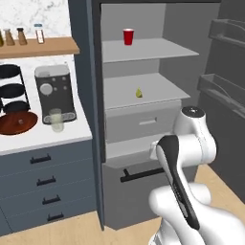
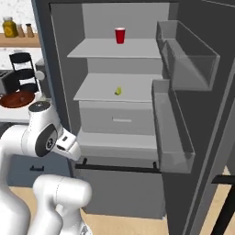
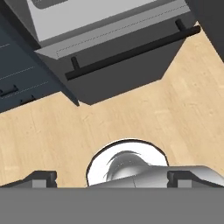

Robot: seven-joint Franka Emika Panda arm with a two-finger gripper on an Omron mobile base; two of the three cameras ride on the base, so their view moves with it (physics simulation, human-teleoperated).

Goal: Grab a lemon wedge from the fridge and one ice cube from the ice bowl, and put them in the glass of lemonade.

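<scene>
While the fridge door stands open, this is how things look:
Room: a kitchen with a pale wood floor [image 3: 144, 113], a white counter [image 1: 43, 136] on the left, and dark blue drawers [image 1: 45, 179] under it
Fridge: the fridge [image 2: 55, 69] is tall and dark grey, with pale grey shelves, a drawer [image 2: 117, 120] and a long black handle [image 2: 119, 168] low down
Door: the open fridge door [image 2: 202, 137] is on the right, with clear bins on its inner side
Top shelf: a red cup [image 1: 128, 37] stands upright
Middle shelf: the lemon wedge [image 1: 139, 93] sits near the middle, apart from all else; it is tiny and looks a bit taller than wide in the left base view, but which way it points is too small to tell
Counter: the glass of lemonade [image 1: 57, 120] stands upright just in front of a grey coffee machine [image 1: 55, 93]
Ice bowl: the ice bowl [image 1: 17, 123] is left of the glass, with a small speck in it that may be the ice cube [image 1: 20, 121]
Rack: a black round rack [image 1: 12, 88] stands behind the bowl
Gripper: the gripper [image 3: 111, 180] has its two tips far apart, looks down at the floor in front of the fridge, and holds and touches nothing
Arm: the white arm [image 1: 189, 143] is folded low in front of the fridge
</scene>
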